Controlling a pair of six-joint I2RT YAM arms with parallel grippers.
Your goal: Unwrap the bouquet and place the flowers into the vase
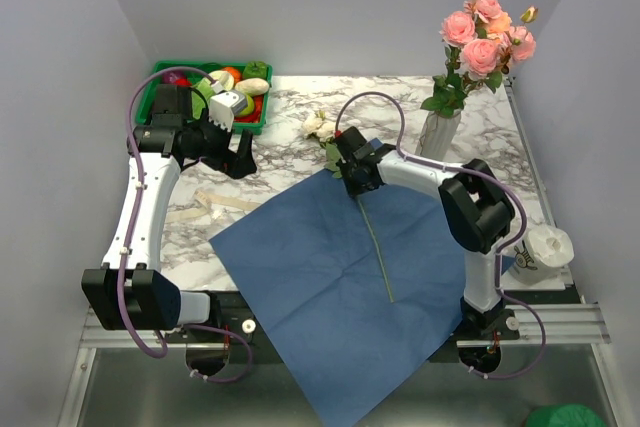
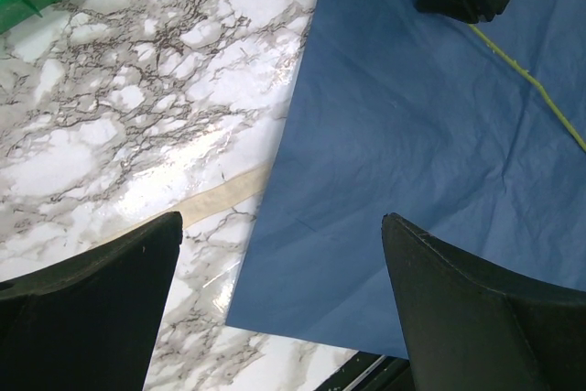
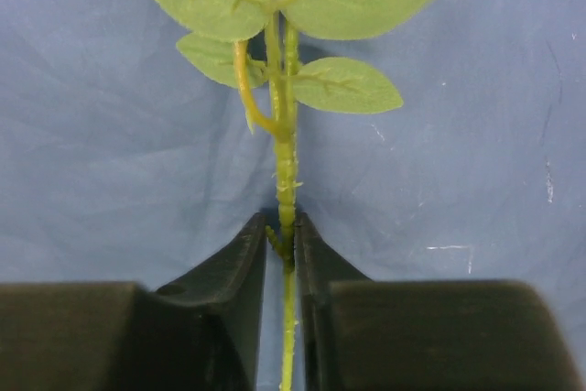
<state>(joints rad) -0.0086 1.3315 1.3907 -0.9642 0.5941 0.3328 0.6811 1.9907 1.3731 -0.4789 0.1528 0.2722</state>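
Note:
The blue paper lies unfolded and flat, hanging over the table's near edge. One flower lies on it, its green stem pointing toward me and its cream head on the marble. My right gripper sits low over the upper stem. In the right wrist view its jaws straddle the stem with a narrow gap, leaves just ahead. Pink and peach roses stand in the vase. My left gripper hangs wide open over the marble, holding nothing.
A beige ribbon lies loose on the marble left of the paper. A green crate of toy vegetables stands at the back left. A white cup sits at the table's right edge. Grey walls close in on three sides.

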